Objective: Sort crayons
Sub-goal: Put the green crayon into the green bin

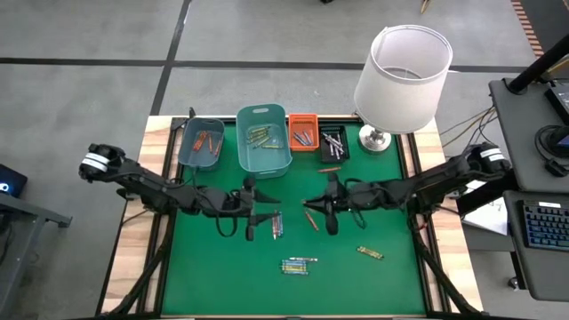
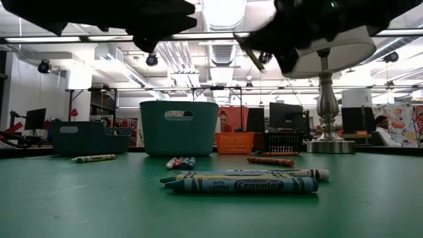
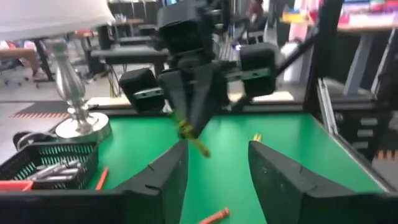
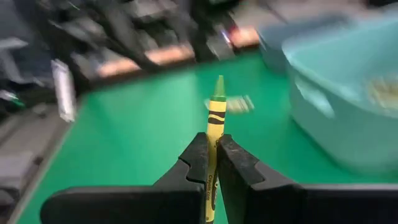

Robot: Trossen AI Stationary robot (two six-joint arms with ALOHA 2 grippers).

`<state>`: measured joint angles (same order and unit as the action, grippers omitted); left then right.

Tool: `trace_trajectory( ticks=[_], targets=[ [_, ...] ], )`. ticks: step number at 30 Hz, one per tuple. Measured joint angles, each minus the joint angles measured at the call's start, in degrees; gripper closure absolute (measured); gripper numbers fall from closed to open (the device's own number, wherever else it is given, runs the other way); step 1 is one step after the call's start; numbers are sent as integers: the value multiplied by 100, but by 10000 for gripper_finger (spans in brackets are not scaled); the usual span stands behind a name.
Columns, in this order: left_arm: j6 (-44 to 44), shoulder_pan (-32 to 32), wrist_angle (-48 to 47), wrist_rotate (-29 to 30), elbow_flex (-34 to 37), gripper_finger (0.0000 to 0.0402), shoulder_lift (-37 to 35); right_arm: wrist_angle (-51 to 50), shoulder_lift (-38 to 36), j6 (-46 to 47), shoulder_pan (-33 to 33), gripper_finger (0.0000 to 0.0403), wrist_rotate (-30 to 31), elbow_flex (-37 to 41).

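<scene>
Now, arms: two dark arms reach inward, meeting above mid-table.
Left gripper (image 3: pixel 214 171): fingers apart, empty, facing the other arm.
Right gripper (image 4: pixel 211 163): clamped on one yellow-green paper-wrapped crayon (image 4: pixel 214 134), held off the green mat (image 1: pixel 222 276).
Bins: four along the far edge, the tall teal plastic bin (image 1: pixel 264 140) largest.
Loose crayons: several small clusters, count unclear.

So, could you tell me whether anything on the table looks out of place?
Only the lamp beside the black bin seems foreign to crayon sorting. Loose crayons lie scattered on the green mat, as expected mid-task. The right gripper grips a yellow-green crayon.
</scene>
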<state>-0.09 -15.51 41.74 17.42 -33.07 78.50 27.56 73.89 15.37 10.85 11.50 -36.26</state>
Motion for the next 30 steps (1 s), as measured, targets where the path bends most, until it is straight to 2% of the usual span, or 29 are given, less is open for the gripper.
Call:
trace_trajectory(
  ticks=[5, 9, 14, 26, 30],
  targets=[
    [-19, 194, 783, -3, 102, 226, 193, 1212, 309, -735, 0, 390, -205, -1],
    [84, 253, 1588, -5, 58, 224, 601, 1807, 600, -1206, 0, 390, -406, -37],
    [185, 269, 2279, -276, -54, 228, 1052, 1766, 769, -1313, -2, 390, -412, -195],
    [262, 304, 2353, -369, -682, 230, 1700, 1728, 769, -1377, -2, 390, -421, -220],
    [281, 295, 2330, -353, -738, 250, 1759, 1728, 771, -1390, 0, 390, -421, -220]
  ],
)
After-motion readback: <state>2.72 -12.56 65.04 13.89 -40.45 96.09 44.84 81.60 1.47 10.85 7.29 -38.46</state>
